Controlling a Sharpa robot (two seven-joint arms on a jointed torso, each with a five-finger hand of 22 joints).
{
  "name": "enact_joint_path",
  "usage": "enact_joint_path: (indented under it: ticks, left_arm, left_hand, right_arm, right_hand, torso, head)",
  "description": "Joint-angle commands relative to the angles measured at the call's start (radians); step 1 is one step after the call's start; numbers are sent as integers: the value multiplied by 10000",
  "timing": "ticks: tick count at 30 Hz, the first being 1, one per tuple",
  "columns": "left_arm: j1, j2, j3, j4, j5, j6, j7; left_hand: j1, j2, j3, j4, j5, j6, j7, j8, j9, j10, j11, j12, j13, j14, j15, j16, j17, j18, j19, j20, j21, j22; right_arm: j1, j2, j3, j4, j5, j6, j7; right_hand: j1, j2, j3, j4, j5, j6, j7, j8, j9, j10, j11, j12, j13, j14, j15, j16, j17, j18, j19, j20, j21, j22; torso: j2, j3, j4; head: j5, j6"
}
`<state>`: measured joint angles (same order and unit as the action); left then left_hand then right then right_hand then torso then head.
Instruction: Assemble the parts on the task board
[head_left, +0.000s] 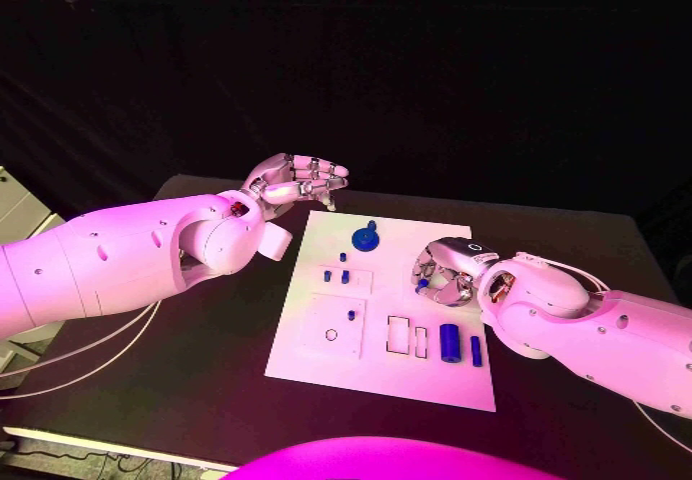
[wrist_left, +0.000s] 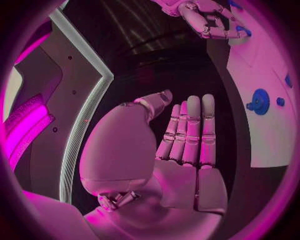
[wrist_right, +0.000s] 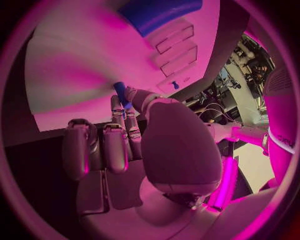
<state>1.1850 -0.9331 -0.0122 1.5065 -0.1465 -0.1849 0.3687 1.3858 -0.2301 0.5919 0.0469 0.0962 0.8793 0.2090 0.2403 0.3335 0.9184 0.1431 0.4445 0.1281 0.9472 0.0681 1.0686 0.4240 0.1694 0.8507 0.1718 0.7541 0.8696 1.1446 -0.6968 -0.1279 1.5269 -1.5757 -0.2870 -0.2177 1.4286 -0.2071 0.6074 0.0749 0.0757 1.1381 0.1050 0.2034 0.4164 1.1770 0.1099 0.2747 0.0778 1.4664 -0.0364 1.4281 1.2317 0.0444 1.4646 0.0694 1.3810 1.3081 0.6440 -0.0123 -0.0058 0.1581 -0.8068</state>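
The white task board (head_left: 378, 355) lies in the middle of the table. My right hand (head_left: 447, 272) hovers over its right side and pinches a small blue peg (wrist_right: 120, 92) between thumb and a finger. A blue gear (head_left: 366, 238) stands near the board's far edge, also seen from the left wrist as the gear (wrist_left: 259, 101). Small blue pegs (head_left: 336, 275) stand left of centre. A blue cylinder (head_left: 450, 343) and a thin blue bar (head_left: 476, 348) lie near the right front. My left hand (head_left: 296, 180) hangs partly open with its fingers loosely bent, off the board's far left corner, holding nothing.
Two rectangular slots (head_left: 407, 337) and a round hole (head_left: 332, 334) sit in the board's front half. Black table (head_left: 216, 370) surrounds the board, with bare room to its left and front. White cables (head_left: 72, 360) hang off the left edge.
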Motion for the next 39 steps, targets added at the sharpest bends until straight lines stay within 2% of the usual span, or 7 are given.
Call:
enact_joint_path:
  ticks: [1, 7, 9, 17, 26, 33, 39]
  left_arm:
    - [7, -1, 6, 37, 1, 138, 27]
    - [7, -1, 6, 40, 4, 157, 41]
    - [7, 5, 6, 38, 6, 155, 41]
    - [7, 60, 6, 16, 8, 183, 63]
    - [6, 201, 6, -46, -69, 163, 113]
    - [5, 451, -10, -177, -436, 150, 185]
    - [4, 624, -20, -240, -454, 127, 235]
  left_hand:
    - [-54, 83, -17, 31, -2, -62, -32, -63, -11, -54, 19, -29, -16, -22, 71, -59, -17, 127, 35, 3, -55, -20]
    - [-38, 124, -17, 44, -21, 18, -60, -10, 7, -67, 9, -22, -23, -31, 69, -65, -20, 129, 36, 7, -77, -32]
    - [-33, 130, -17, 44, -23, 34, -65, 0, 11, -70, 7, -21, -24, -32, 67, -65, -21, 130, 36, 7, -80, -34]
    - [-22, 134, -30, 45, -28, 76, -77, 33, 22, -79, 1, -15, -29, -37, 64, -68, -23, 132, 38, 7, -95, -42]
    - [-18, 133, -34, 44, -29, 86, -81, 41, 25, -82, -2, -13, -30, -38, 62, -68, -24, 132, 39, 6, -98, -44]
    - [-2, 132, -37, 36, -27, 82, -82, 43, 25, -81, -5, -7, -31, -37, 58, -67, -24, 134, 43, 5, -102, -46]
    - [4, 130, -39, 32, -26, 81, -83, 45, 25, -79, -7, -3, -31, -40, 57, -69, -25, 134, 42, 4, -105, -47]
  right_arm:
    - [-4, -45, -3, 111, 185, -776, 25]
    - [163, -300, 74, 464, 638, -1174, 10]
    - [282, -488, 122, 781, 835, -1310, 46]
    - [444, -564, 191, 1614, 1552, -1708, 360]
    - [-25, 446, 158, 1979, 1465, -1981, 813]
    - [-512, 1350, 64, 1585, 950, -1428, 852]
    - [-826, 1856, -58, 1088, 491, -1088, 646]
  right_hand:
    - [4, 254, 84, -159, -230, 30, 14, 95, 147, 902, -784, -22, 483, 374, -65, -35, -61, -138, 670, -101, 243, 2069]
    - [-8, 254, 123, -238, -271, 19, 21, 122, 202, 931, -789, -56, 508, 379, -69, -28, -34, -143, 676, -110, 274, 2085]
    - [-16, 249, 130, -261, -269, 25, 23, 135, 221, 945, -789, -66, 516, 382, -71, -25, -26, -147, 680, -113, 293, 2094]
    - [-29, 236, 159, -325, -261, 28, 25, 156, 262, 973, -790, -99, 533, 374, -73, -44, -64, -153, 687, -118, 326, 2109]
    - [-36, 242, 209, -390, -256, -5, 40, 151, 291, 963, -777, -155, 544, 363, -67, -71, -115, -140, 669, -118, 255, 2091]
    - [-66, 255, 239, -419, -256, -34, 47, 144, 310, 944, -764, -205, 549, 352, -57, -99, -171, -126, 650, -115, 181, 2071]
    - [-70, 257, 250, -432, -251, -40, 47, 143, 316, 941, -763, -219, 551, 352, -55, -100, -172, -131, 656, -113, 206, 2080]
  torso:
    - [-4, 0, -3]
    - [-4, -8, 6]
    - [-7, -28, -10]
    - [-9, -10, -14]
    - [-17, -7, -18]
    - [-25, -15, 23]
    - [-20, -37, -16]
  head:
    - [9, -9]
    - [-25, 15]
    - [-42, 22]
    - [0, 57]
    - [133, 22]
    - [361, -14]
    - [534, -63]
